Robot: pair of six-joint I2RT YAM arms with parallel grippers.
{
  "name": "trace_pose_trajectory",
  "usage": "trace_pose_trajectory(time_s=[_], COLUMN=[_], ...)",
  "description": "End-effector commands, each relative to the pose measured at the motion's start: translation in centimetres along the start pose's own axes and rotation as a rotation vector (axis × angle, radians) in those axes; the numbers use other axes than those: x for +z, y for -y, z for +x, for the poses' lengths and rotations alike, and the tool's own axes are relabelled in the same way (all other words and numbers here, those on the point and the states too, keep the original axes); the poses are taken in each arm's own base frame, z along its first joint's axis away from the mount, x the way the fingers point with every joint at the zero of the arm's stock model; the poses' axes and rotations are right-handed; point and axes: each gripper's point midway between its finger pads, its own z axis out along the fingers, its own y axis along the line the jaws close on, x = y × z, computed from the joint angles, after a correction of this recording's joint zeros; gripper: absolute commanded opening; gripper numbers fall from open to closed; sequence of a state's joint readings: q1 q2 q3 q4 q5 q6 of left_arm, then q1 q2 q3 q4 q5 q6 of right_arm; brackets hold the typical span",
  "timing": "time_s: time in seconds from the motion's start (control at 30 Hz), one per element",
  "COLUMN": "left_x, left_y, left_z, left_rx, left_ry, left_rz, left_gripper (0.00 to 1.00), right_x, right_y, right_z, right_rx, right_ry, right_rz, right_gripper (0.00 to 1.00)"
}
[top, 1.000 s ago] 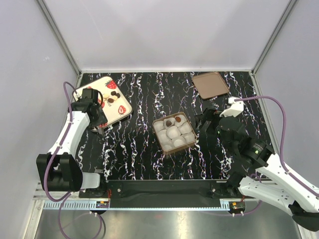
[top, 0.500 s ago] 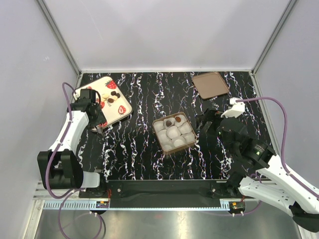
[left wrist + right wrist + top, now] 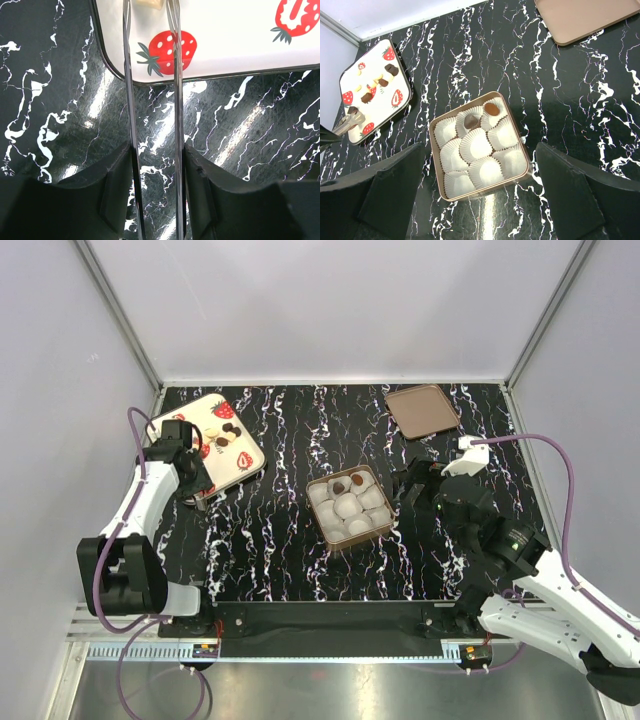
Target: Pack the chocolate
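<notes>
the left tool (image 3: pixel 149 15) has two thin metal blades, and they reach over the near-left corner of the white square tray with a dark rim (image 3: pixel 235 45), which lies at the far left of the black table with white marble veins (image 3: pixel 280 550). the blades stand close together with a narrow gap, one on each side of a small cream-white chocolate (image 3: pixel 148 3) that sits on the tray at the top edge of the left wrist view. i cannot tell if they press this piece or only stand beside it. a red strawberry print (image 3: pixel 159 54) is on the tray just on the near side of this piece, partly behind the right blade. more small chocolates (image 3: pixel 391 70), some dark brown and some cream-white, lie near each other around the middle of the tray. the square brown box (image 3: pixel 438 160) stands in the middle of the table, well apart from the tray, and it is filled with white pleated paper cups (image 3: pixel 485 172) in three rows. two cups at the far side of the box each hold one of the dark brown chocolates (image 3: pixel 471 120). the right tool (image 3: pixel 479 150) hangs above the table just to the right of the box, and its two dark fingers are spread wide, gripping no object. a flat brown square lid (image 3: pixel 422 410) lies at the far right of the table, apart from the box.
</notes>
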State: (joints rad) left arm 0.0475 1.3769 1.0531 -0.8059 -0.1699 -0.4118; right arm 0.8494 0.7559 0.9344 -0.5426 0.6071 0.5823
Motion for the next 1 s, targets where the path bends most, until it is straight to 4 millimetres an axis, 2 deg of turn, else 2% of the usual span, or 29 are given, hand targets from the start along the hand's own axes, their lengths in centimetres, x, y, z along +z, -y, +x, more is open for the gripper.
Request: trace_pose_trajectory(time_s=[0.0, 0.3, 0.7, 0.97], left_x=[0.0, 0.5, 0.5, -1.0], left_y=[0.5, 1.1, 1.5, 2.1], left_z=[-1.3, -1.5, -1.2, -1.7], left_rx=[0.012, 0.020, 0.027, 0.044], left_ry=[0.044, 0.032, 0.018, 0.037], left_rz=[0.032, 0.055, 0.080, 0.124], left_gripper=[0.45, 0.45, 0.38, 0.34], right_x=[0.1, 0.2, 0.1, 0.1], right_y=[-0.5, -0.2, 0.5, 0.5], right_z=[-0.9, -0.8, -0.5, -0.5], right_rx=[0.027, 0.022, 0.011, 0.016], right_ry=[0.034, 0.033, 0.035, 0.036], right_rz=[-0.013, -0.005, 0.017, 0.018], right_gripper=[1.00, 1.00, 1.00, 1.00])
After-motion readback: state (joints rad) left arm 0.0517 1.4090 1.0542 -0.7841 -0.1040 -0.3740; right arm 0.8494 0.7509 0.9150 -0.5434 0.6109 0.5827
